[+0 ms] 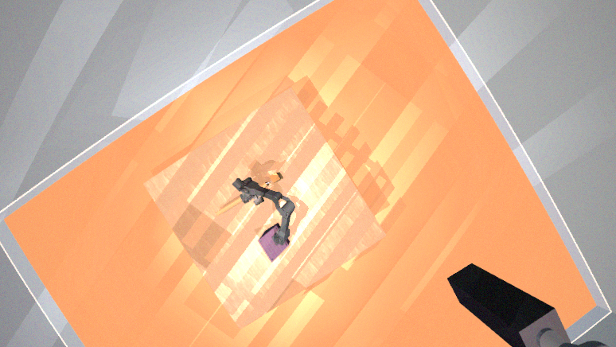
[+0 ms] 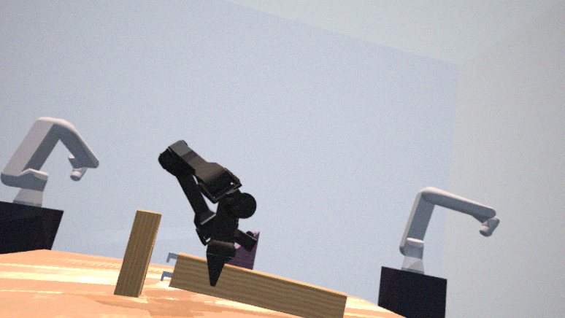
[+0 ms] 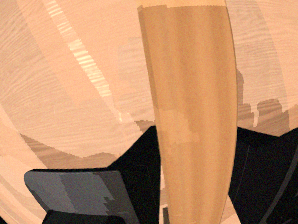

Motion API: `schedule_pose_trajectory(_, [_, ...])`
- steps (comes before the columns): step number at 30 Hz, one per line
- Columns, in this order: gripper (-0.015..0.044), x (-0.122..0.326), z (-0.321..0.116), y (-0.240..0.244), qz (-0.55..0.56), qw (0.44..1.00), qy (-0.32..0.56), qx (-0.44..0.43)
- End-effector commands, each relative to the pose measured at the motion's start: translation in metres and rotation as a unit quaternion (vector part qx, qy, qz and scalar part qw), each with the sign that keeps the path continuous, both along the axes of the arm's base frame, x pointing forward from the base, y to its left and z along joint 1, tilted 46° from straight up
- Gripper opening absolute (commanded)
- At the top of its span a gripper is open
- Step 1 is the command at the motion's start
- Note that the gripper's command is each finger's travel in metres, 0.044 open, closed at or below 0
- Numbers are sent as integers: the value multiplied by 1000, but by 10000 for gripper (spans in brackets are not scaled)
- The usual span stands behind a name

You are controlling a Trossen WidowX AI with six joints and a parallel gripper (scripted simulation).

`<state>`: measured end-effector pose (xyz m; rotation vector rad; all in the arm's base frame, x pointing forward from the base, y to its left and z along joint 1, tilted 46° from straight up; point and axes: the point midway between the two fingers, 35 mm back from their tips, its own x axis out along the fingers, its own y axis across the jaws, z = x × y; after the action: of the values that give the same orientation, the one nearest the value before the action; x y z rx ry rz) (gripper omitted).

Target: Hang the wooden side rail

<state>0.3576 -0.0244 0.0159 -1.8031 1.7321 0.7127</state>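
The wooden side rail (image 1: 228,206) (image 2: 277,288) (image 3: 195,90) is held by my gripper (image 2: 214,277) (image 3: 178,128), whose fingers are shut on its two sides, nearer the hook end. In the exterior view one finger shows in front of the rail. The upper steel hook (image 2: 172,255) and lower steel hook (image 2: 166,274) point at the headboard post (image 1: 276,177) (image 2: 138,252), with a gap between. The post stands upright. Its slot and pins are not visible. The rail's far end runs to the bottom of the exterior view; whether it touches the table cannot be told.
The arm stands on a purple base block (image 1: 272,247) (image 2: 244,257). Its links arch over the table (image 1: 340,215). A black pedestal (image 1: 500,297) stands off the table in the top view. Two pale arms (image 2: 43,146) (image 2: 419,221) on dark pedestals stand in the background of the exterior view.
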Motion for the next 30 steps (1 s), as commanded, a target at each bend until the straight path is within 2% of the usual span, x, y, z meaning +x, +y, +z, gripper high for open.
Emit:
schedule_pose_trajectory(1, [0,2,6,3,6,1000,-8,2])
schedule_pose_trajectory(30, [0,2,8,1,6,1000,-8,2])
